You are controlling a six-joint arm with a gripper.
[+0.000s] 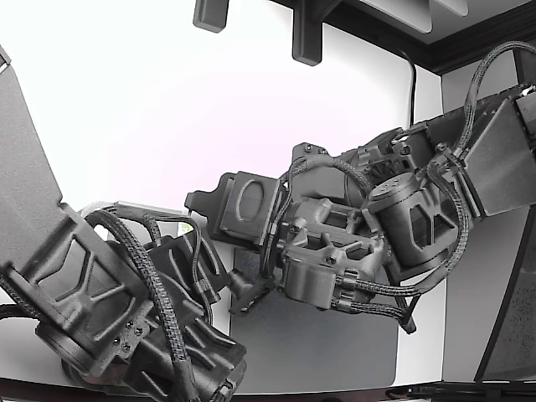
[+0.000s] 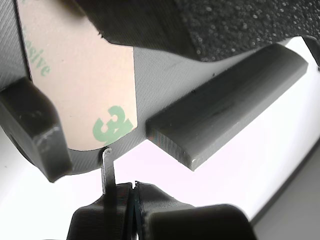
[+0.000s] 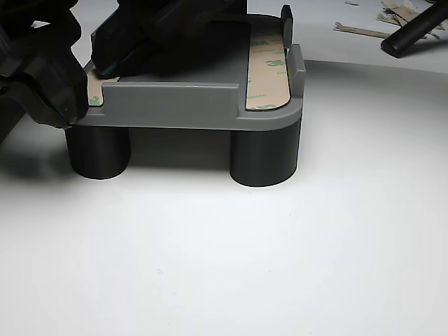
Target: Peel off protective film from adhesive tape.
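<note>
**A:** Exterior view first: what can you make out?

**B:** Little. My arm (image 1: 335, 243) and a second arm (image 1: 109, 310) fill the frame and cover the work. My gripper is hidden behind the wrist housing, and only part of a grey mat (image 1: 335, 352) shows on the white table (image 1: 151, 100).

**A:** And the wrist view?

**B:** Very close, so most things are cut off. I see a tan strip of tape (image 2: 82, 85) with green printing, lying flat on a grey part (image 2: 155, 70), just beside a raised grey rib (image 2: 225, 107). A thin grey tab (image 2: 107, 167) sticks out at the tape's rounded end, and my gripper (image 2: 132, 192) is closed to a hairline gap with that tab reaching its tips. Whether the tab is the film's edge, I cannot tell.

**A:** The other view?

**B:** The grey part (image 3: 196, 105) stands on dark round legs (image 3: 264, 154). At that view's right, a second tape strip (image 3: 269, 73) lies in plain sight, tan with green print. At its left, my dark fingers (image 3: 52, 91) touch the tape end (image 3: 94, 87); the rest lies under black hardware. Scraps (image 3: 357, 29) lie far back.
</note>
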